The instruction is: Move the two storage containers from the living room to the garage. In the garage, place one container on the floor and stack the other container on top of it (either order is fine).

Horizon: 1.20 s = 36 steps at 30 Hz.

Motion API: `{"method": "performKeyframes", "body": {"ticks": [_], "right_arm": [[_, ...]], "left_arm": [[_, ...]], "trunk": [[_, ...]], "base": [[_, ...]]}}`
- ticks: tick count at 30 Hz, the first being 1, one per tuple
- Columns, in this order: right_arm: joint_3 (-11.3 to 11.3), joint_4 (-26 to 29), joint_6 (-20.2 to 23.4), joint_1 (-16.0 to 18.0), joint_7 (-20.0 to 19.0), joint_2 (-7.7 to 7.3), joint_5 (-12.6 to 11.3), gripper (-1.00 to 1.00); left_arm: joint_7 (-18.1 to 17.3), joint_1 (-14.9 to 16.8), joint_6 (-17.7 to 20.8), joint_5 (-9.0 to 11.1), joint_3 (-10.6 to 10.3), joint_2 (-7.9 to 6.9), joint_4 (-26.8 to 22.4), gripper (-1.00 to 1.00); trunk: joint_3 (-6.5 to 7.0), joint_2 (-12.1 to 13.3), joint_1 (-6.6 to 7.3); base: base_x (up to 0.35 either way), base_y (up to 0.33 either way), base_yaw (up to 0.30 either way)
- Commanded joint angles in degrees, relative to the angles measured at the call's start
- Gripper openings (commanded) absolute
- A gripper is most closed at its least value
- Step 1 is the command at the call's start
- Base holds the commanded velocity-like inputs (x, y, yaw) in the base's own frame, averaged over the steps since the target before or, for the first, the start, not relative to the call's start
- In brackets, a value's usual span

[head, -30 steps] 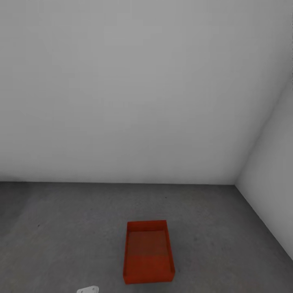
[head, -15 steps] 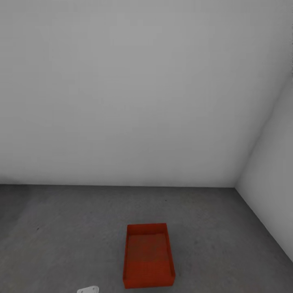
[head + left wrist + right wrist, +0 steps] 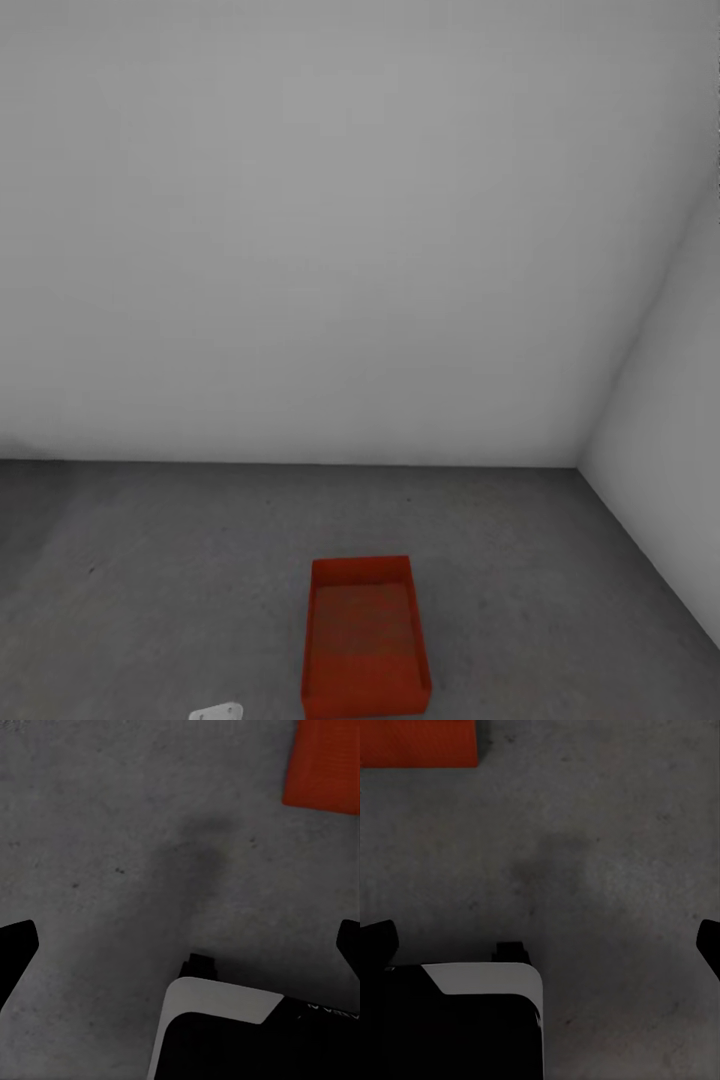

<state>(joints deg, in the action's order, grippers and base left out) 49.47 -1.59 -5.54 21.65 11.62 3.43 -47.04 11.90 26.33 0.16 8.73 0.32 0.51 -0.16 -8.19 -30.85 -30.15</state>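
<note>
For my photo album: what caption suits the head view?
An orange-red storage container sits on the garage's grey concrete floor near a corner.

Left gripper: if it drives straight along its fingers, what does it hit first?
Probably the bare, dark grey speckled concrete floor. The open left gripper points at it; the orange-red ribbed storage container sits off to the side.

Orange-red container (image 3: 365, 640), speckled grey floor (image 3: 180, 580)

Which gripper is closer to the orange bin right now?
Left, though only slightly, by my reading. The bin lies on the floor between them: the left gripper has a larger corner of it ahead, the right gripper a thinner strip.
</note>
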Motion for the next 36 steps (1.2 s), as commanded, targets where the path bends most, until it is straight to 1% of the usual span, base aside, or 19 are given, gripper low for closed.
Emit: {"method": "performKeyframes", "body": {"ticks": [1,8,9,11,12,13,14,16,17,19,22,30,36], "right_arm": [[0.45,-0.17,-0.26,0.06,-0.01,0.06,-0.51,1.00],[0.51,-0.17,-0.26,-0.04,-0.63,0.05,-0.38,1.00],[0.50,-0.17,-0.26,-0.14,-1.02,0.04,-0.34,1.00],[0.49,-0.17,-0.26,-0.66,-3.05,-0.06,-0.19,1.00],[0.51,-0.17,-0.23,-1.00,-5.00,-0.10,-0.10,1.00],[0.52,-0.17,-0.21,-1.14,-6.07,-0.15,-0.06,1.00],[0.49,-0.17,-0.20,-1.34,-8.19,-0.28,-0.03,1.00],[0.48,-0.17,-0.16,-1.47,-10.04,-0.45,-0.02,1.00],[0.47,-0.18,-0.13,-1.55,-11.48,-0.61,0.00,1.00],[0.46,-0.19,-0.11,-1.62,-12.75,-0.74,0.01,1.00],[0.47,-0.20,-0.07,-1.68,-13.56,-0.78,0.01,1.00],[0.50,-0.17,-0.10,-2.41,-14.64,-0.57,0.16,1.00],[0.46,-0.17,-0.16,-2.64,-18.02,-0.90,0.11,1.00]], "left_arm": [[0.14,0.04,0.02,0.41,-0.02,0.01,-0.02,1.00],[0.08,-0.01,-0.01,0.41,-0.02,0.00,-0.02,1.00],[0.04,-0.04,-0.02,0.41,-0.03,-0.02,-0.02,1.00],[-0.50,-0.12,-0.05,0.41,-0.03,-0.04,-0.02,1.00],[-1.35,-0.21,-0.04,0.41,-0.03,-0.07,-0.02,1.00],[-1.94,-0.24,-0.03,0.41,-0.03,-0.11,-0.02,1.00],[-3.43,-0.30,-0.01,0.41,-0.02,-0.21,-0.02,1.00],[-5.15,-0.34,0.02,0.41,-0.02,-0.38,-0.02,1.00],[-6.81,-0.36,0.05,0.41,-0.04,-0.62,-0.02,1.00],[-8.83,-0.38,0.11,0.41,-0.05,-0.99,-0.02,1.00],[-10.27,-0.39,0.12,0.41,-0.05,-1.36,-0.02,1.00],[-11.20,-0.40,0.11,0.40,-0.06,-1.71,-0.02,1.00],[-11.42,-0.40,0.11,0.40,-0.06,-1.77,-0.02,1.00]], "trunk": [[-0.01,-0.09,-0.02],[0.34,-0.09,-0.02],[0.35,-0.09,-0.02],[0.37,-0.09,-0.02],[0.38,-0.09,-0.02],[0.38,-0.09,-0.02],[0.38,-0.09,-0.02],[0.39,-0.09,-0.02],[0.39,-0.09,-0.02],[0.39,-0.09,-0.02],[0.39,-0.09,-0.02],[0.39,-0.09,-0.02],[0.39,-0.09,-0.02]], "base": [[0.000,0.000,0.000],[0.000,0.000,0.000],[0.000,0.000,0.000],[0.000,0.000,0.000],[0.000,0.000,0.000],[0.000,0.000,0.000],[0.000,0.000,0.000],[0.000,0.000,0.000],[0.000,0.000,0.000],[0.000,0.000,0.000],[0.000,0.000,0.000],[0.000,0.000,0.000],[0.000,0.000,0.000]]}}
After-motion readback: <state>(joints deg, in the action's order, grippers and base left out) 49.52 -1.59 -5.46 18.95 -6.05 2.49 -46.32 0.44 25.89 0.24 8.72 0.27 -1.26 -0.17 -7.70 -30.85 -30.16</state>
